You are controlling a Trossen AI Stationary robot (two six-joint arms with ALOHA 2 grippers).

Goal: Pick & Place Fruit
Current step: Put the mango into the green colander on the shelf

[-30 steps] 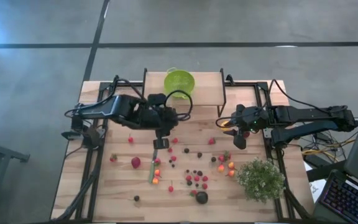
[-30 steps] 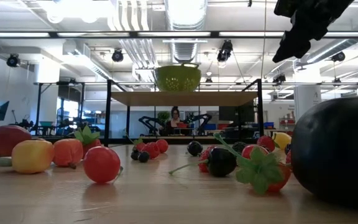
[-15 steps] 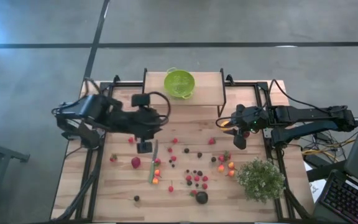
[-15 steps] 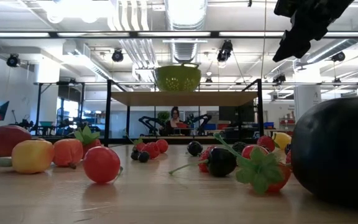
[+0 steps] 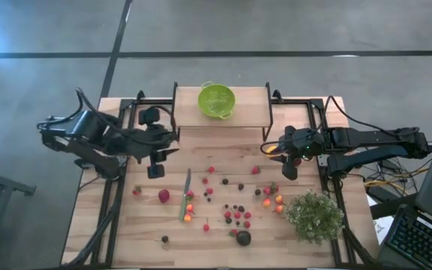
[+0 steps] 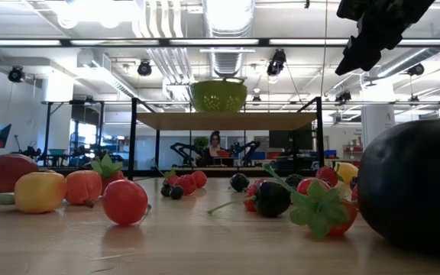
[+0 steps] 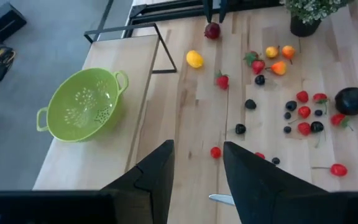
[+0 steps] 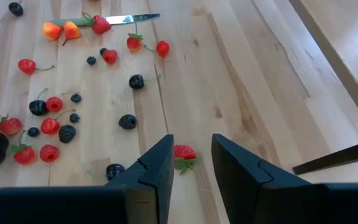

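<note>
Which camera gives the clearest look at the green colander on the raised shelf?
The left wrist view: the colander fills a large area there, showing both handles and the holes in its bowl, with no fruit inside. The high view shows it small from above. The low view shows only its outer side. The right wrist view misses it.

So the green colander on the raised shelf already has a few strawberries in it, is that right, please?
Not quite: the green colander does sit on the raised shelf, but it is empty, as the left wrist view shows. The fruit lies on the table.
</note>
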